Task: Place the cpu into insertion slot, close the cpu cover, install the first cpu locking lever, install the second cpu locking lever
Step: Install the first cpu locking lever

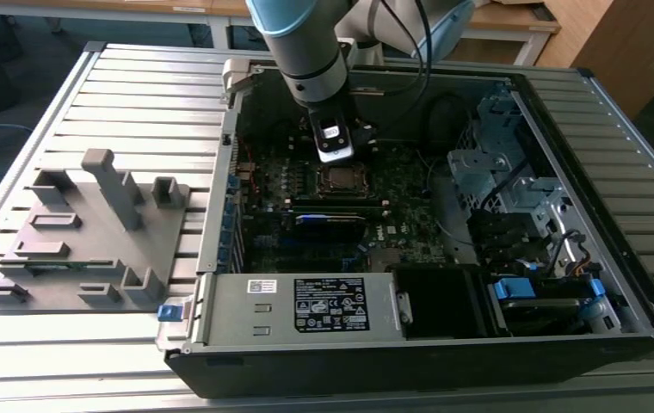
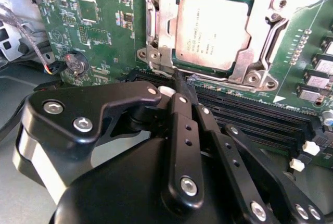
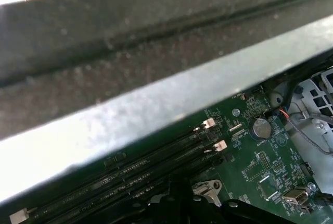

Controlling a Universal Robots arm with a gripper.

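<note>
1. The gripper (image 2: 183,86) stands at the edge of the insertion slot (image 2: 221,31) that borders the memory slots (image 2: 250,114) — in the second wrist view its two black fingers (image 2: 179,125) run side by side and come together in a narrow tip, with nothing seen between them.

2. That tip touches, or all but touches, the thin bright wire of a cpu locking lever (image 2: 205,79), which lies along this same edge of the slot, between the socket frame and the first memory slot. The lever's long axis runs parallel to the memory slots, so it lies crosswise to the fingers.

3. The cpu (image 2: 213,28) sits in the insertion slot, flat and square, just beyond the fingertips — its dull silver top faces up, with fine print on it.

4. The cpu cover (image 2: 244,26), a silver-grey frame plate, appears to lie down around the cpu, whose top shows through the cut-out window; whether it is fully pressed home I cannot tell from this angle.

5. In the exterior view the gripper (image 1: 336,155) hangs inside the computer case (image 1: 419,344), just behind the socket (image 1: 342,179) on the dark green motherboard (image 1: 304,249).
</note>
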